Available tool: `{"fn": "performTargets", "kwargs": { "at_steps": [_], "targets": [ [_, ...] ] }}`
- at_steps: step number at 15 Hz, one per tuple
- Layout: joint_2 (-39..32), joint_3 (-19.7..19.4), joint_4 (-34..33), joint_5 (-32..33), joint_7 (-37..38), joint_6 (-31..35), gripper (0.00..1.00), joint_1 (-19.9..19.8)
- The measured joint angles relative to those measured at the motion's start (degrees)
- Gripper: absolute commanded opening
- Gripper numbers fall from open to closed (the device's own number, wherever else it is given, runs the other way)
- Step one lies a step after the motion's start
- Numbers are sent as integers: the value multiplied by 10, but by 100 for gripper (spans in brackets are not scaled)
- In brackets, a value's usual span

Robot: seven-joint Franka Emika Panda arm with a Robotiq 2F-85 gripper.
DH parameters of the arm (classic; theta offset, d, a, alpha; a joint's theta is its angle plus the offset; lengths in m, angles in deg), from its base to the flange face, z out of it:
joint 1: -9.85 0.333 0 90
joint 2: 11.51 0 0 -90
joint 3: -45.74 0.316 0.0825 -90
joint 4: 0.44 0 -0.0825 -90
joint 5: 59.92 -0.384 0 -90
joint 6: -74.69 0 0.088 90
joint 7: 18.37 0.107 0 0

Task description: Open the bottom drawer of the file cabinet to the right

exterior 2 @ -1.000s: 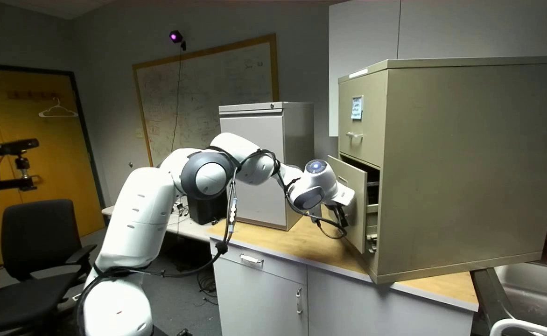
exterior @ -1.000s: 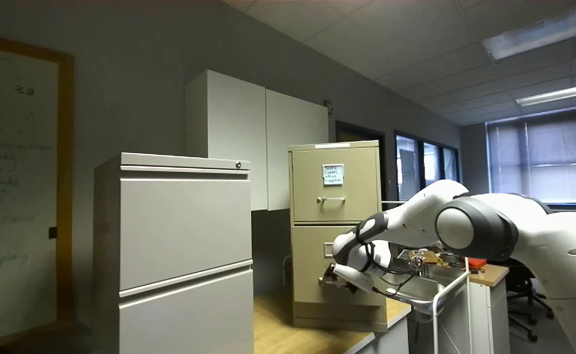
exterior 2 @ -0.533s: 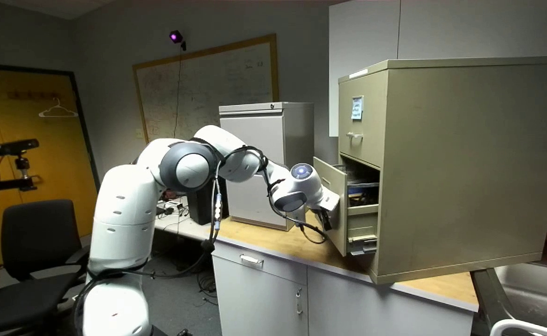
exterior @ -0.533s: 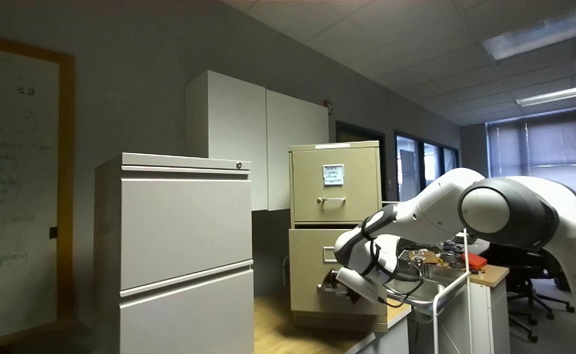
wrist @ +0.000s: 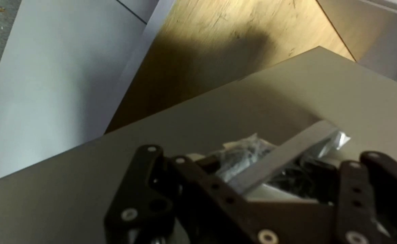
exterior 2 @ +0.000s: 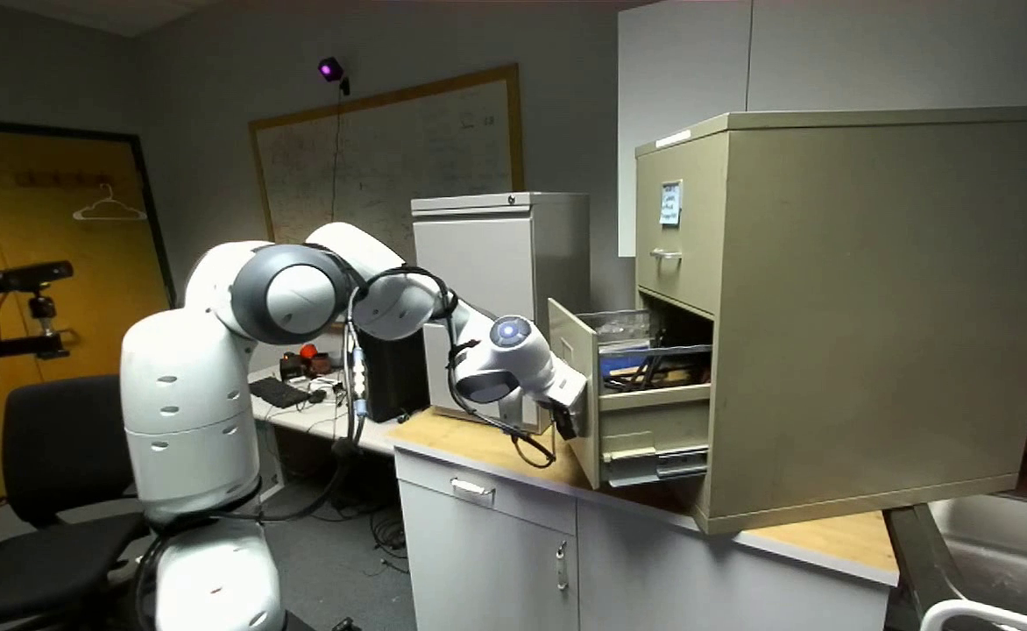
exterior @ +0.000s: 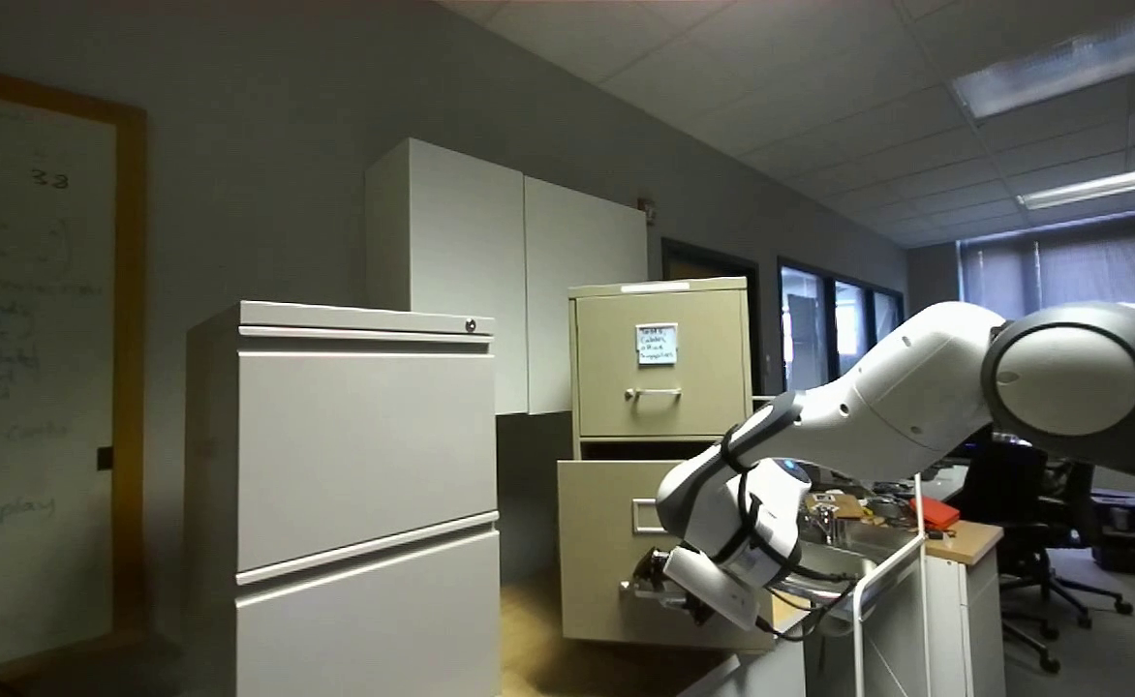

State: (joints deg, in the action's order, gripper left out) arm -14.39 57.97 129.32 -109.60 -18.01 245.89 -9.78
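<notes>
The tan file cabinet [exterior: 713,363] stands on the wooden counter, a blue-and-white paper on its top drawer. Its side shows in an exterior view [exterior 2: 881,307]. The bottom drawer [exterior: 592,542] is pulled well out; its inside and metal slide show in an exterior view [exterior 2: 654,429]. My gripper [exterior: 653,579] is at the drawer front, also in an exterior view [exterior 2: 563,422]. In the wrist view, the fingers [wrist: 276,166], wrapped in clear plastic, lie on both sides of the grey bar handle [wrist: 286,150] and appear shut on it. The fingertips are partly hidden behind the bar.
A pale grey two-drawer cabinet [exterior: 364,455] stands beside the tan one. The wooden counter [exterior 2: 487,447] lies below the drawer. White cupboards [exterior: 466,261] hang above. A sink [exterior: 824,561] and a white rail [exterior: 858,620] are behind the arm. A black chair [exterior 2: 67,456] stands farther off.
The bottom drawer has slid steadily outward from slightly open to far open, its contents now showing. My gripper has moved back with it at the handle. The arm has drawn back away from the cabinet.
</notes>
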Motion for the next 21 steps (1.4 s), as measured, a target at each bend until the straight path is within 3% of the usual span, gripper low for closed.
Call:
{"fn": "performTargets", "kwargs": {
  "at_steps": [6,7,9,12,17,21],
  "targets": [
    [93,35,112,-66,0,39,6,36],
    [107,39,129,-75,2,45,30,45],
    [133,46,158,-82,15,54,38,60],
    [160,39,194,-54,58,65,59,86],
    [197,101,241,69,182,62,96,30],
    [244,178,274,165,273,38,100,-39]
  ]
}}
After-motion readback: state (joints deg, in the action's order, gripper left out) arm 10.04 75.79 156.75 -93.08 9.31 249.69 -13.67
